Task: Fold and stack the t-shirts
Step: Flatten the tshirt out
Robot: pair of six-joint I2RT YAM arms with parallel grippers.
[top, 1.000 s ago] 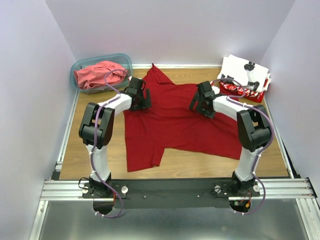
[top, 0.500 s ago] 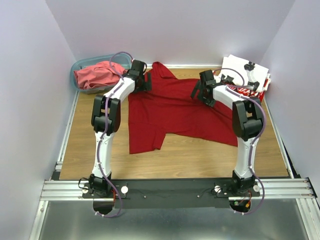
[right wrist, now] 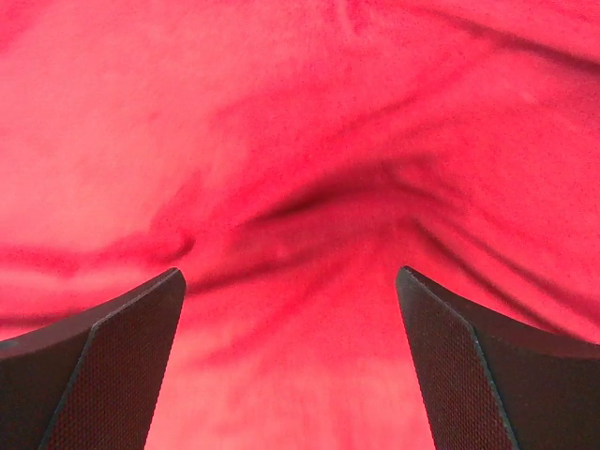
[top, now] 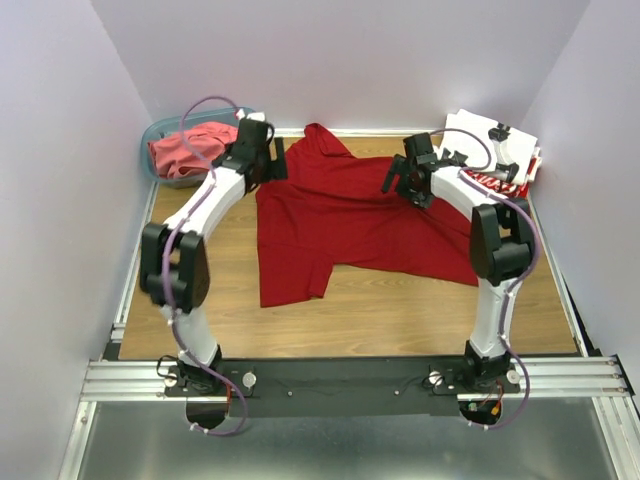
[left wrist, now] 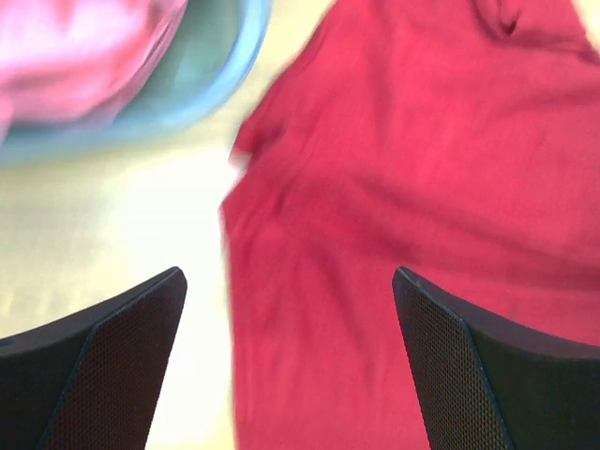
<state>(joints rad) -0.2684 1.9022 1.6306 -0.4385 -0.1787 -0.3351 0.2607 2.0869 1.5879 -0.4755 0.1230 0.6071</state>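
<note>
A plain deep red t-shirt [top: 350, 225] lies spread and wrinkled on the wooden table. It fills the right wrist view [right wrist: 300, 187] and the right part of the left wrist view [left wrist: 422, 216]. A paler coral-red shirt [top: 185, 150] is bunched in the teal tub [top: 152, 135], also in the left wrist view [left wrist: 75, 56]. A white printed shirt [top: 495, 140] lies on a red lettered one [top: 500, 185] at the back right. My left gripper [top: 262, 160] is open above the red shirt's left edge [left wrist: 291, 375]. My right gripper [top: 400, 185] is open over the cloth [right wrist: 291, 375]. Both are empty.
The teal tub's rim [left wrist: 216, 75] stands at the back left corner. White walls close in the table on three sides. A metal rail [top: 350, 375] runs along the near edge, and bare wood [top: 400, 320] lies in front of the shirt.
The red shirt was dragged toward the back of the table. Both arms stretched farther back. My left gripper then swung left toward the tub, off the shirt's corner.
</note>
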